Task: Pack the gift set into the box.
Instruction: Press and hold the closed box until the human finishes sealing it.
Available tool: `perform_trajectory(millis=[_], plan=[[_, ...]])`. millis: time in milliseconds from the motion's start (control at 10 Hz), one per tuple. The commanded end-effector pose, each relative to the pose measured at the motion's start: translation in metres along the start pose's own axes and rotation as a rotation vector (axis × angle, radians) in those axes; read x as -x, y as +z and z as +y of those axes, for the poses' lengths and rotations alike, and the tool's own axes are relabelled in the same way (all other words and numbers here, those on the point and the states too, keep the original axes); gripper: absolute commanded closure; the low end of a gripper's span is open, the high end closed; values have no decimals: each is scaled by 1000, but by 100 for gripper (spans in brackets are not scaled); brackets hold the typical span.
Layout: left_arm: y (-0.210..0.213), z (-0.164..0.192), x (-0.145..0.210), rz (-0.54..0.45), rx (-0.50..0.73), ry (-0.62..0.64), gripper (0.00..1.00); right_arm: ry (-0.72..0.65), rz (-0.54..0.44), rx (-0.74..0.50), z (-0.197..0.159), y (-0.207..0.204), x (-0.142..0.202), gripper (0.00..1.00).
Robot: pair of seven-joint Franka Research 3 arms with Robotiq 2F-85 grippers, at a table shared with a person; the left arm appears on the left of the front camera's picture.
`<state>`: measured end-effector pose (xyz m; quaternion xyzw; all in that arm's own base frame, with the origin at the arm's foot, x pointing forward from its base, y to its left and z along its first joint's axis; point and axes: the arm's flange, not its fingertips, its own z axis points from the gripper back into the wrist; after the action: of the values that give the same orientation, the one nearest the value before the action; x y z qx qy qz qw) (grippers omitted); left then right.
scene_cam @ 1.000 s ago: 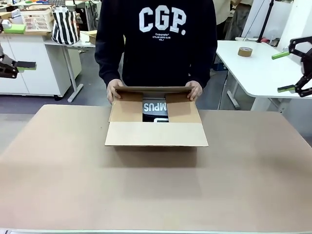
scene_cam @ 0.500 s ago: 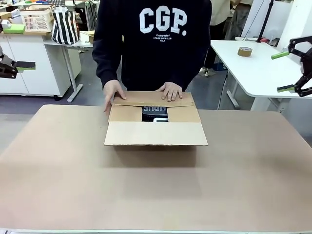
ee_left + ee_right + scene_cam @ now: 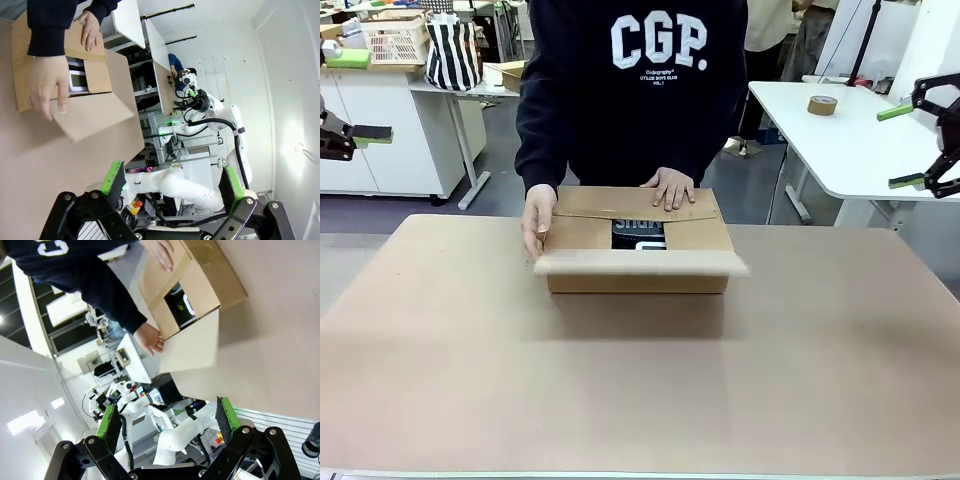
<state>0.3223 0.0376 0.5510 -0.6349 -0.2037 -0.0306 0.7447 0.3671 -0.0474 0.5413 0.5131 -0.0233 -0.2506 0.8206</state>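
The tan table (image 3: 640, 400) carries a cardboard box (image 3: 638, 284), standing midway along its far edge

My front camera sits between my arms, looking across the flat tan desk (image 3: 640, 400) at the person (image 3: 640, 100). Each wrist camera peers sideways past my green-padded left hand (image 3: 172, 180) or right hand (image 3: 167, 424), from farther off; all share the plain brown cardboard box (image 3: 638, 283).

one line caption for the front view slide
Person at a large brown cardboard box: left hand flat on the far flap, right hand swinging the near flap up.
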Motion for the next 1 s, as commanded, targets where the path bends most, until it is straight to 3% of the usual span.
perform_trajectory(millis=[0, 900], plan=[[-1, -1, 0, -3, 19, -15, 0, 27, 4, 4, 0, 1, -1, 0], [-1, -1, 0, -3, 19, -15, 0, 27, 4, 4, 0, 1, -1, 0]])
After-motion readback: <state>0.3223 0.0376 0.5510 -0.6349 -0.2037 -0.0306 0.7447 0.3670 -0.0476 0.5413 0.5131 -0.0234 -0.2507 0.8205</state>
